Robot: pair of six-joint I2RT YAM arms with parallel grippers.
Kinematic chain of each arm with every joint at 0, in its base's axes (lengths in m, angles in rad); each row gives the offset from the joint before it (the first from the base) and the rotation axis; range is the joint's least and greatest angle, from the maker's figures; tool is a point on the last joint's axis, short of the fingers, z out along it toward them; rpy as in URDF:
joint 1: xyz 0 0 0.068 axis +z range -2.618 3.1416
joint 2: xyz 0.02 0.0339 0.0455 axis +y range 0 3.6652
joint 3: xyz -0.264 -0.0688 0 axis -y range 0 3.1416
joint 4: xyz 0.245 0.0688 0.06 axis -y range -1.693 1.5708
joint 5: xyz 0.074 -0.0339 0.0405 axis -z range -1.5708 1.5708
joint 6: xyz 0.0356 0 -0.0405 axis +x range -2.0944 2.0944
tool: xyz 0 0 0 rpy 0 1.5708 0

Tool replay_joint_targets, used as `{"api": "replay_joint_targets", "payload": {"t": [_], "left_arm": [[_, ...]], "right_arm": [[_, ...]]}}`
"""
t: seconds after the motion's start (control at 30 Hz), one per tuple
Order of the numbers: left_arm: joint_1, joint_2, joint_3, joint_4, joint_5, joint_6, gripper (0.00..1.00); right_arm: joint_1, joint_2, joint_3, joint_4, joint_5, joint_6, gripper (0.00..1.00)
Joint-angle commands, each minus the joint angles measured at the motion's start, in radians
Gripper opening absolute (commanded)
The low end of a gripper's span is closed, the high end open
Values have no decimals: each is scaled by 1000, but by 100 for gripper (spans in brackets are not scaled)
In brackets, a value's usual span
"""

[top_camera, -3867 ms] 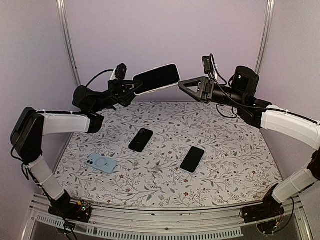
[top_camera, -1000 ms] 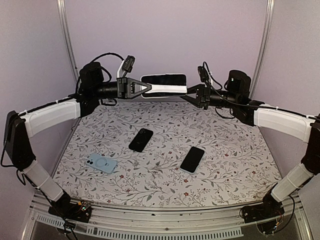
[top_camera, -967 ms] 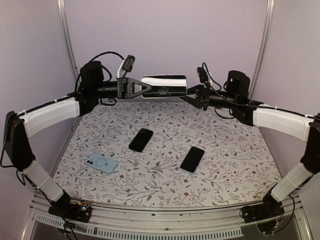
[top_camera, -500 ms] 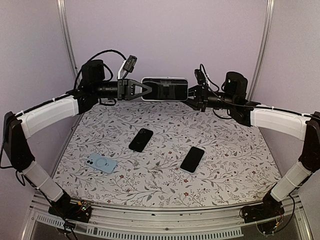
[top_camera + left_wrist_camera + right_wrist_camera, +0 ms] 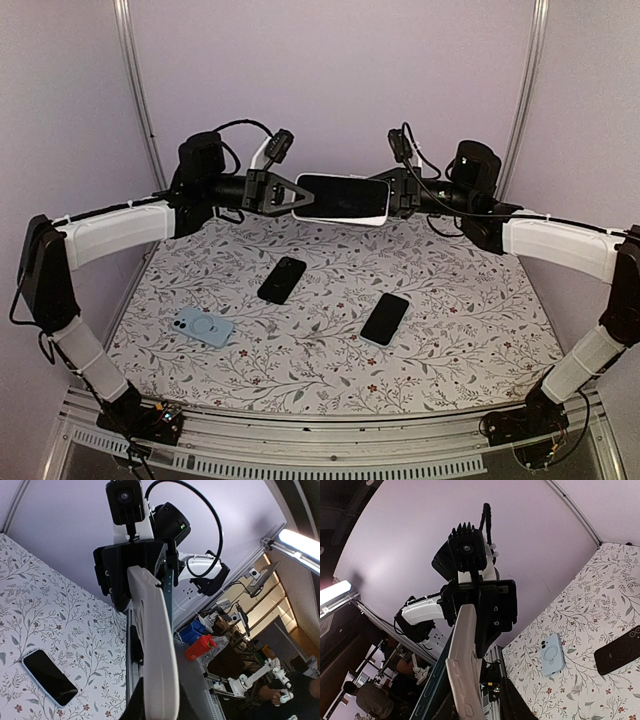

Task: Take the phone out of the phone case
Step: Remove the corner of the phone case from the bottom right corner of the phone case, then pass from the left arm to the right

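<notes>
A phone with a dark screen sits in a white case (image 5: 342, 197) and is held level in mid-air above the far part of the table. My left gripper (image 5: 297, 193) is shut on its left end. My right gripper (image 5: 389, 195) is closing on its right end. In the left wrist view the white case edge (image 5: 152, 645) runs away from the camera toward the right gripper. In the right wrist view the case edge (image 5: 462, 665) runs toward the left gripper.
On the flowered table (image 5: 470, 320) lie a black phone (image 5: 283, 278), another black phone (image 5: 385, 318) and a light blue case (image 5: 203, 326). The blue case (image 5: 552, 654) and a black phone (image 5: 617, 651) show in the right wrist view.
The left gripper and the cased phone have shifted right and slightly lower. The phone has turned so its dark screen faces up, and the right gripper is closing on its right end.
</notes>
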Motion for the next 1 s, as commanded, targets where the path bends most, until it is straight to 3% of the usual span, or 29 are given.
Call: {"api": "replay_joint_targets", "payload": {"t": [0.0, 0.17, 0.3, 0.57, 0.7, 0.97], "left_arm": [[-34, 44, -38, -98, -26, -14, 2], [-8, 29, -55, -104, -68, -24, 3], [-1, 30, -59, -84, -79, -45, 3], [27, 41, -69, -4, -104, -110, 0], [37, 54, -61, 15, -97, -121, 0], [50, 58, -70, -14, -148, -94, 0]], "right_arm": [[27, -22, 23, 132, 50, 57, 21], [8, 3, -10, 129, 61, 142, 8], [8, 20, -27, 127, 52, 169, 6], [8, 26, -41, 114, -18, 149, 37], [9, 20, -62, 104, -24, 133, 39], [9, 22, -75, 103, -34, 142, 30]]}}
